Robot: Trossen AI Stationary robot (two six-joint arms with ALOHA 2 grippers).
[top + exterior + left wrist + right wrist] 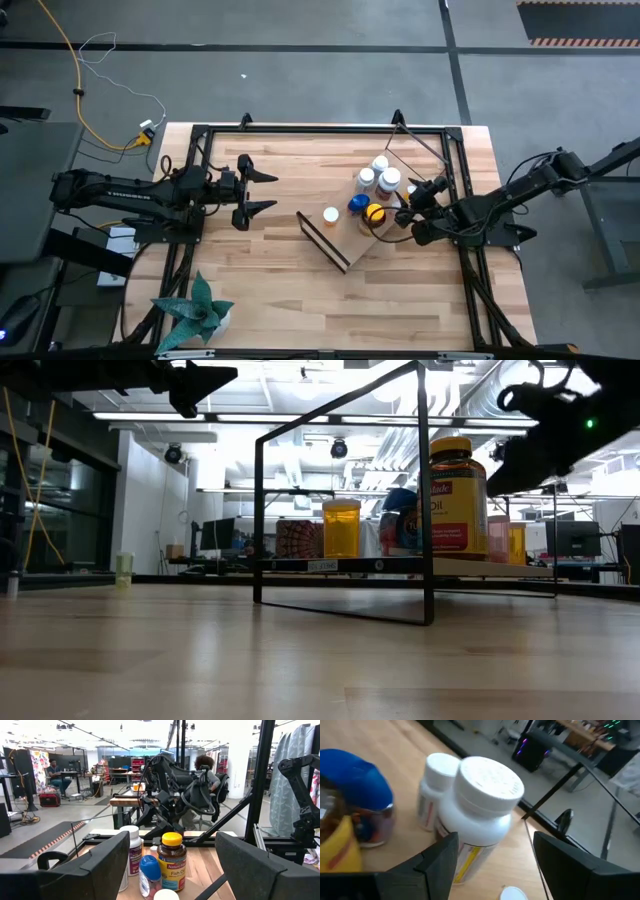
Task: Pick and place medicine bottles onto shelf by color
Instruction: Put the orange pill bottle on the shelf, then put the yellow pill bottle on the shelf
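Bottles cluster on the light wooden shelf board with thin black wire frame, just ahead of the right gripper. That gripper hovers with fingers spread, grasping nothing; a large white round bottle with white cap stands between its fingertips' line, a blue-capped bottle beside it. Left gripper waits released, well apart over the butcher-block tabletop, facing the amber yellow-capped bottle.
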